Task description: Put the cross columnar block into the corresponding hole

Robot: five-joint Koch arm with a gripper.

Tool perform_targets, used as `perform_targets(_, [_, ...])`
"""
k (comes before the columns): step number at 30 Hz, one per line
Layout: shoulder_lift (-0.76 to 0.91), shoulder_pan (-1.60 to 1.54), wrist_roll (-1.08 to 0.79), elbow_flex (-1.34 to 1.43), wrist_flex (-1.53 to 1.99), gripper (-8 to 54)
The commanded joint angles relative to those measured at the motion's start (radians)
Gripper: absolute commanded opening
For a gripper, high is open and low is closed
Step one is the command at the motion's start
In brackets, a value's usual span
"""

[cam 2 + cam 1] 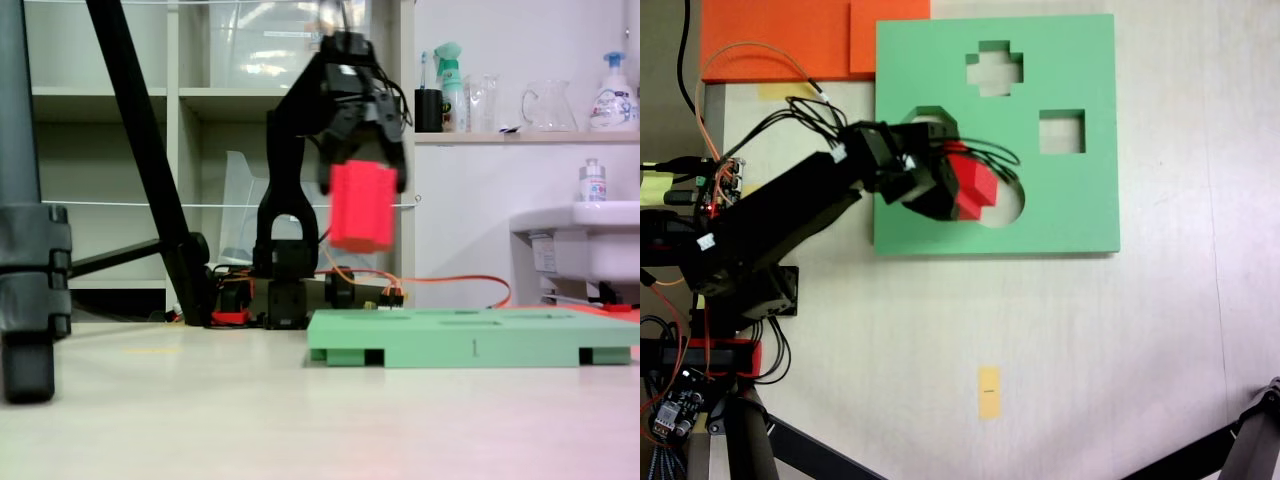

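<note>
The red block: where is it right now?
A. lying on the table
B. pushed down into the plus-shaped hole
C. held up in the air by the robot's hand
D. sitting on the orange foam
C. In the low fixed view the red block hangs clamped in the hand, clearly above the green board, and the plus-shaped hole in the view from above holds nothing.

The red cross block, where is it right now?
The red block is held in the gripper, in the air above the green board, over its round hole in the top-down fixed view.
</note>
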Motion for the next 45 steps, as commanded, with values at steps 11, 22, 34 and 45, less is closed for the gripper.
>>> perform_targets(11, [-0.367,-0.238,0.215,-0.489,-0.1,15.8])
perform_targets(22, [-0.627,-0.31,0.216,-0.719,-0.153,15.9])
perform_targets(34, [-0.695,-0.327,0.216,-0.721,-0.173,15.9])
perform_targets(45, [-0.811,-0.322,0.219,-0.723,-0.23,25.5])
